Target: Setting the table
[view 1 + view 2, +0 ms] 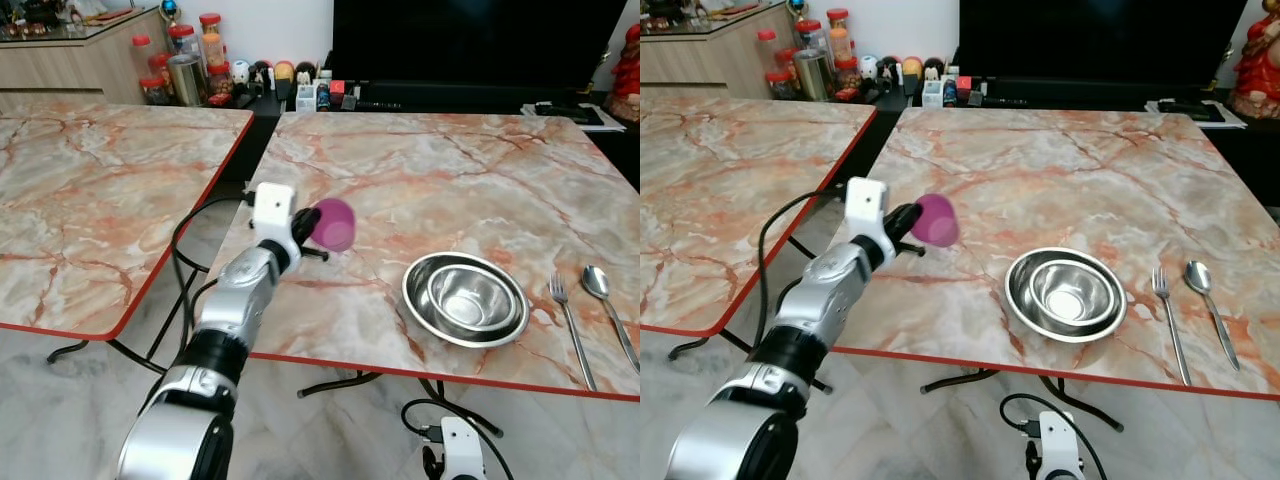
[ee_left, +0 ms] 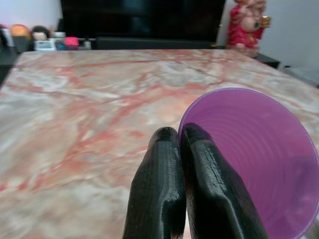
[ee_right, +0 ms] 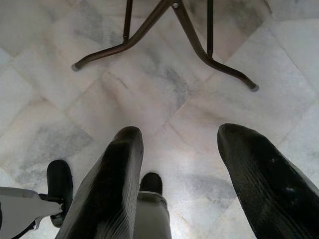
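A translucent purple plastic cup (image 1: 334, 223) is carried over the orange-veined marble table (image 1: 440, 170), left of the nested steel bowls (image 1: 466, 298), its rim pinched by the closed fingers of the left gripper (image 2: 180, 144); it should next be set upright beside the bowls; the right gripper (image 3: 187, 164) hangs wide open, empty, above pale floor tiles (image 3: 149, 84); a dark television (image 1: 480, 45) is seen beyond

Two desks stand side by side. On the right desk (image 1: 440, 170) a small bowl (image 1: 470, 297) sits inside a bigger bowl (image 1: 415, 300), with a fork (image 1: 570, 325) just right of them and a spoon (image 1: 608, 312) right of the fork. Jars (image 1: 190, 60) stand behind the left desk (image 1: 90, 190).
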Controlling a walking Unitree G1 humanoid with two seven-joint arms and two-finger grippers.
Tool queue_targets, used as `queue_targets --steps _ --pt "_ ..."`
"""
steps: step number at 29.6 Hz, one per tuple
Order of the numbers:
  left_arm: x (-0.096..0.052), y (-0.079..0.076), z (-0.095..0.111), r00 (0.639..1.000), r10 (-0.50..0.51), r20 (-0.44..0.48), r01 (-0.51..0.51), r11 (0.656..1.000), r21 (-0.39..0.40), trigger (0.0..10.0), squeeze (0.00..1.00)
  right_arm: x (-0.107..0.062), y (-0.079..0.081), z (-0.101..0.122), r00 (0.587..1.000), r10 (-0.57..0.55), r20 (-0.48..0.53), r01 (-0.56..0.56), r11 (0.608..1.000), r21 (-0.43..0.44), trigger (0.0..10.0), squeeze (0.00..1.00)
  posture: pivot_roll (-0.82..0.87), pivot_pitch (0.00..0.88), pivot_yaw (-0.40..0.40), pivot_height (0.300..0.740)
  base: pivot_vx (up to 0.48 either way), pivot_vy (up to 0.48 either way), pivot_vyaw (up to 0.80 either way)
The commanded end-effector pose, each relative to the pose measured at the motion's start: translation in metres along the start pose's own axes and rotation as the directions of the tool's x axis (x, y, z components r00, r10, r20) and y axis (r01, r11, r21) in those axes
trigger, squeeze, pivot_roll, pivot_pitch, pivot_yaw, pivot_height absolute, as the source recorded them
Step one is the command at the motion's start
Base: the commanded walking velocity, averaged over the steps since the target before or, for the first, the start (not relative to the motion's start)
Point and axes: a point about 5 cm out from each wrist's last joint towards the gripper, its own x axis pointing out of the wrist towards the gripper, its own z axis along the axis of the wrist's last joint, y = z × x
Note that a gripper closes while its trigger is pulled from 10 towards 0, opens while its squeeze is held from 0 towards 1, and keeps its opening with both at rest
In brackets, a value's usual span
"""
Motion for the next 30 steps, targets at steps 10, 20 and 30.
queue_targets --steps 10,20,30 --pt "0.018 -0.020 -0.010 0.978 -0.011 -0.209 0.023 0.998 0.054 10.0 0.00 -0.001 0.003 -0.001 1.000 0.005 0.007 -0.005 1.000 -0.005 10.0 0.00 -0.03 0.000 0.021 0.736 0.000 0.000 0.00" --pt "0.025 -0.027 -0.003 0.983 0.015 -0.181 -0.004 0.998 0.063 10.0 0.00 -0.002 0.004 -0.005 1.000 0.003 -0.001 -0.003 1.000 -0.001 10.0 0.00 -0.03 0.000 0.028 0.736 0.000 0.000 0.00" --pt "0.030 -0.028 0.003 0.980 0.044 -0.196 -0.034 0.998 0.055 10.0 0.00 -0.001 0.008 -0.001 1.000 0.006 0.004 -0.006 1.000 0.005 10.0 0.00 -0.03 0.000 0.044 0.736 0.000 0.000 0.00"
